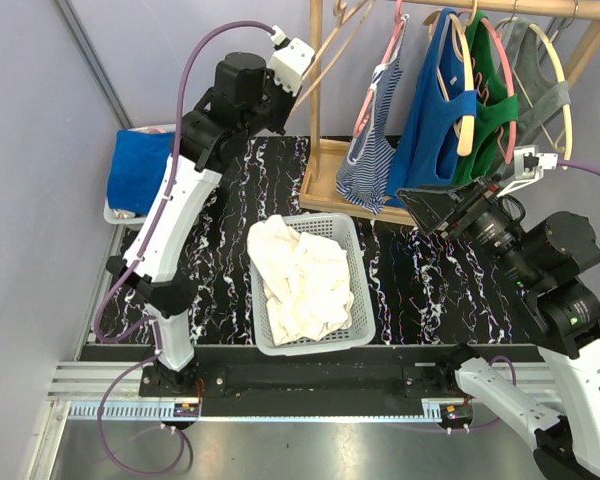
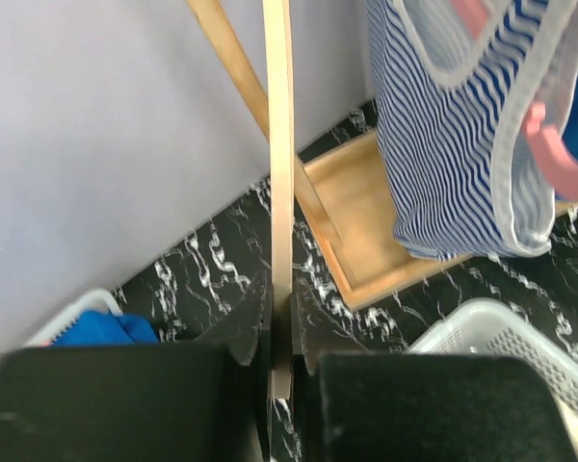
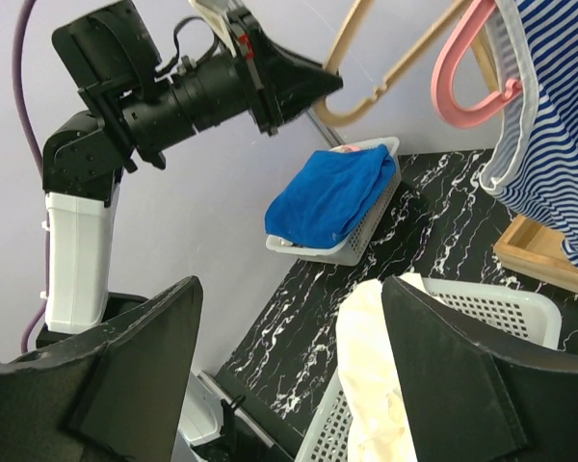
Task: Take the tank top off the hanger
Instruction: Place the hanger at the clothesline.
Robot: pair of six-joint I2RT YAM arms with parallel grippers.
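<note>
The left gripper (image 2: 281, 371) had its jaws closed tight on a bare pale wooden hanger (image 2: 277, 144). The blue-and-white striped tank top (image 2: 453, 144) hung on a pink plastic hanger (image 2: 549, 159) to the right of these jaws, not touching them. The right gripper (image 3: 291, 327) had its jaws wide, holding nothing.

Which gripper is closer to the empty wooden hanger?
Left. The left gripper is shut on the wooden hanger. The right gripper is open, well off to the hanger's right, by the blue tank top.
</note>
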